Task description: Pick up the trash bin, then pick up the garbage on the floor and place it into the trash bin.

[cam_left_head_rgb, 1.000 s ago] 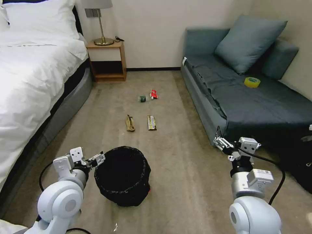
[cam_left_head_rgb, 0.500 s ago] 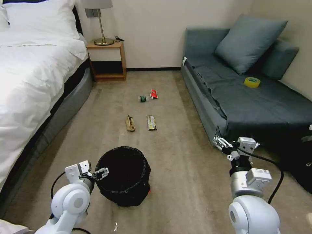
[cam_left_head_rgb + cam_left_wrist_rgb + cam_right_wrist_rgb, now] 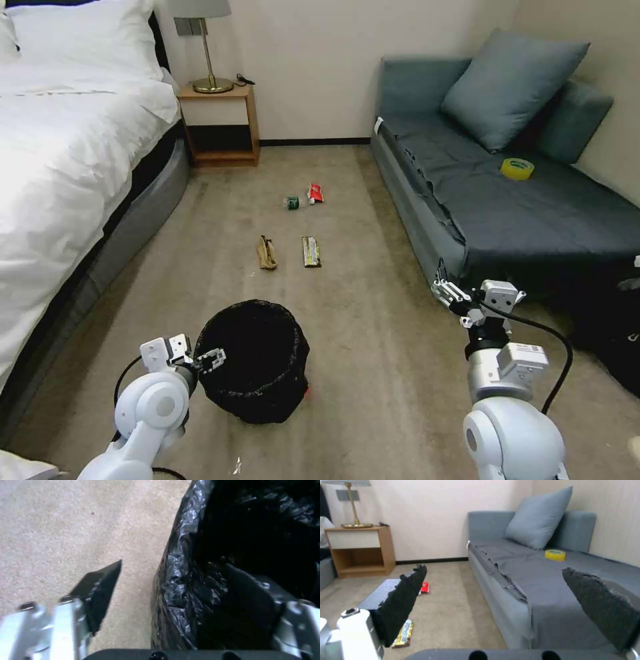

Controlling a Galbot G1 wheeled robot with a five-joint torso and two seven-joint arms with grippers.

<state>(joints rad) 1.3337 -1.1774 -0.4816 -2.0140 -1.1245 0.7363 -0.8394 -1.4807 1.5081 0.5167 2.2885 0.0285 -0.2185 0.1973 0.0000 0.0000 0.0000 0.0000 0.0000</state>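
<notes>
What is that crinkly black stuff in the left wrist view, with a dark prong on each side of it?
Observer: That is the trash bin, small, round and lined with a black bag. It stands on the carpet between a bed and a sofa. The prongs are the open left gripper.
Operator: Is there any rubbish to put in it?
Observer: Yes, on the carpet beyond the bin: a tan wrapper, a yellow-brown wrapper, a small bottle and a red-white packet.
Operator: What is the other arm doing?
Observer: The right gripper is open and empty, held in the air near the sofa's front edge.
</notes>
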